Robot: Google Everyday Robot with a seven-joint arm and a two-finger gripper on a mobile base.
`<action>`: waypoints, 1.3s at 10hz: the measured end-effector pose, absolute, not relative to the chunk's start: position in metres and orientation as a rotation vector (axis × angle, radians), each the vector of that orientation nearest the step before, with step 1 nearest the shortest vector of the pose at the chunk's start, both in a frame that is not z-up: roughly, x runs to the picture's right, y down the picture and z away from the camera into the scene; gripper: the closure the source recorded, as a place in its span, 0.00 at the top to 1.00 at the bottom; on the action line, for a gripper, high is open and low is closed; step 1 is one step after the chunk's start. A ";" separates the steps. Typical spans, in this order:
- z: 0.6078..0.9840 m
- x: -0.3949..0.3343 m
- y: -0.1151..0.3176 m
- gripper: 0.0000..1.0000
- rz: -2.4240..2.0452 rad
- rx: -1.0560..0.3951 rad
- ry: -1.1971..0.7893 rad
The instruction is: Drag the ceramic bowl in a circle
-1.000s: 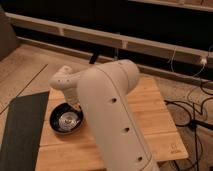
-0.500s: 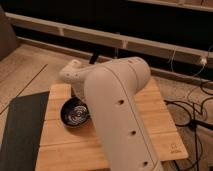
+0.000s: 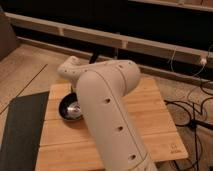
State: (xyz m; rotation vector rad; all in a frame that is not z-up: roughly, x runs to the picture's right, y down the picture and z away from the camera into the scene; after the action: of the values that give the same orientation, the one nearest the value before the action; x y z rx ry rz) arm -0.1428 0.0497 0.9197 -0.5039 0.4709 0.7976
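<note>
Your robot's cream-coloured arm (image 3: 107, 115), a smooth rounded plastic shell dotted with small dark holes, fills the middle of the view and runs off the bottom edge. It bends at a bulbous elbow and reaches down to the left over a low table (image 3: 150, 125) of pale wooden planks, square-cornered, with a small mark near its right front corner. A dark grey mat (image 3: 20, 130), flat and matte, lies against the table's left side and is cut off at the lower left. Behind, a long pale wooden rail (image 3: 120, 40) crosses a dark wall, and black and white cables (image 3: 195, 107) trail across the floor on the right. The ceramic bowl (image 3: 71, 107), round, shallow and glossy black with pale shine inside, sits on the table's left part, its right half hidden under the arm. The gripper (image 3: 76, 96) is down at the bowl, mostly hidden by the wrist; its fingers are fully closed, and you cannot tell whether they pinch the rim.
</note>
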 end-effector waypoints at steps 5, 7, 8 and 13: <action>0.887 -0.175 0.098 0.00 0.712 -0.531 0.488; 0.881 -0.149 0.103 0.00 0.768 -0.516 0.541; 0.882 -0.138 0.098 0.00 0.800 -0.502 0.550; 0.902 -0.132 0.052 0.24 0.871 -0.433 0.472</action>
State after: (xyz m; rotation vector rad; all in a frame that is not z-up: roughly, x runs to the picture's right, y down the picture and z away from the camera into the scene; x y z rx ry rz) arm -0.1321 0.0517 0.9020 -0.4330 0.4723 0.8706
